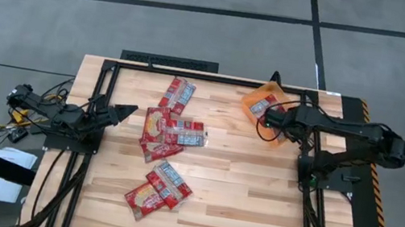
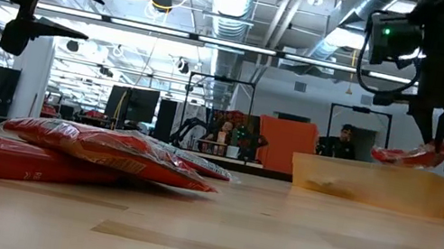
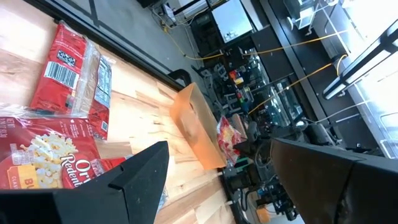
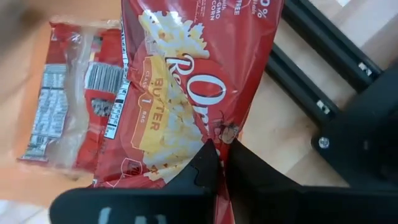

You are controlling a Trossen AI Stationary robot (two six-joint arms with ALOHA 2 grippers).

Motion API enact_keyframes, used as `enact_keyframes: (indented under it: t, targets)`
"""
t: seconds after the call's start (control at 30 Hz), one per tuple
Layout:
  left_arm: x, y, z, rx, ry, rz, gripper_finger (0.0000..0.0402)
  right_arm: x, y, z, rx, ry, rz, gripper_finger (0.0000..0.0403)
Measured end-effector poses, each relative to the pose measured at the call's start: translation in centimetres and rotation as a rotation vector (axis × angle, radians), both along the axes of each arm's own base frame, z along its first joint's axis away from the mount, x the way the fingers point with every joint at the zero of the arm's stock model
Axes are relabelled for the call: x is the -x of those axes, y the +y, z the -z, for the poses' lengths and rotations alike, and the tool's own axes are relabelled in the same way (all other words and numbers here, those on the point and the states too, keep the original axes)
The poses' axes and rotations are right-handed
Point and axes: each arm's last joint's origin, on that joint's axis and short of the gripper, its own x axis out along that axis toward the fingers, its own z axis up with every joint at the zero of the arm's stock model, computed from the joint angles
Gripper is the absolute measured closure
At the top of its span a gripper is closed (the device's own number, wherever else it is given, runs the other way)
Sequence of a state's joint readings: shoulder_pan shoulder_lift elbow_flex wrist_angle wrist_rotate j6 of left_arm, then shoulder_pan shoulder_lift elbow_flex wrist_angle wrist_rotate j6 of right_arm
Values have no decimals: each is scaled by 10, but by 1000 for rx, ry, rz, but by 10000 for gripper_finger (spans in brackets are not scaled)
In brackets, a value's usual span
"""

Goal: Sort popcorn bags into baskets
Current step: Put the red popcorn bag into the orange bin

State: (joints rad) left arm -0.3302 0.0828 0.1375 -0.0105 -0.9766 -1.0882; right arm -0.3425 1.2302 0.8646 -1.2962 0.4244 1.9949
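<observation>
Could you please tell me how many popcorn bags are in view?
8 bags: one far back, three overlapping mid-table, two nearer, one in the basket, one in the right gripper above it. Overlaps may hide more.

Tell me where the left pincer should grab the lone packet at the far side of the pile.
Take the far packet from straight above by one long edge. It lies flat and mostly clear of the others, while its near end touches the pile, so stay toward the far end.

2 arms, 1 orange basket [image 1: 251, 102], approx 8 popcorn bags [image 1: 166, 130].
</observation>
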Motion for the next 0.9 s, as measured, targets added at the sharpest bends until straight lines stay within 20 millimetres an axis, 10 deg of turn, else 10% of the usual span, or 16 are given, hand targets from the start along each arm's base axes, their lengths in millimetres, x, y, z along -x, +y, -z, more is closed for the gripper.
enact_keyframes:
  t: [0.6, 0.9]
  targets:
    - [0, 0, 0, -1, 1, -10, 132, 1, -28, 7, -37, -9, -212, 252]
    - [-1, -1, 0, -23, 15, 33, 132, -74, -16, -22, 257, -392, -925, 197]
